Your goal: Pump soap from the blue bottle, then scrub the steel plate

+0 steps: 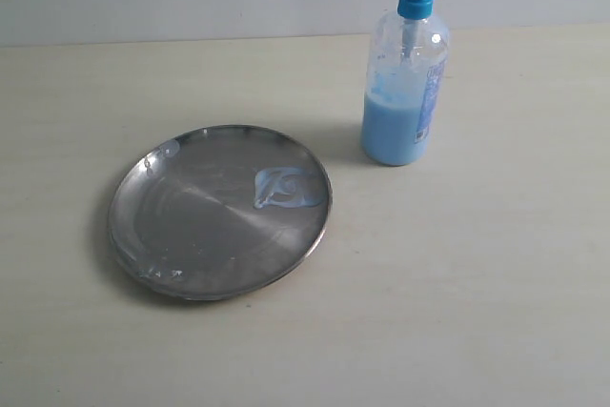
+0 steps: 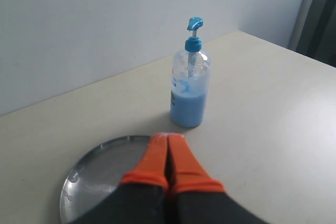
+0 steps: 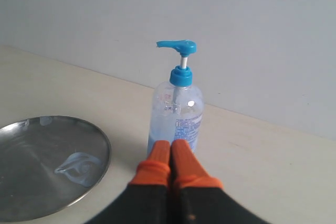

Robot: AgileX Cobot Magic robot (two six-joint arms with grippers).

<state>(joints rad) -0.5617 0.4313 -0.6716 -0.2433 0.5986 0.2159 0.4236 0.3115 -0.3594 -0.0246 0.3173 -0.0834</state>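
Right wrist view: right pincer [image 3: 170, 146] pressed together, empty (left pincer [image 2: 167, 140] likewise).

The left end effector [image 2: 167, 139] covers the near part of the steel plate [image 2: 102, 166] in its wrist view, and the picture's edge cuts the rim. The right end effector [image 3: 171, 144] hides the base of the blue bottle [image 3: 176, 111]. The print on its label [image 1: 431, 92] is too small to read.
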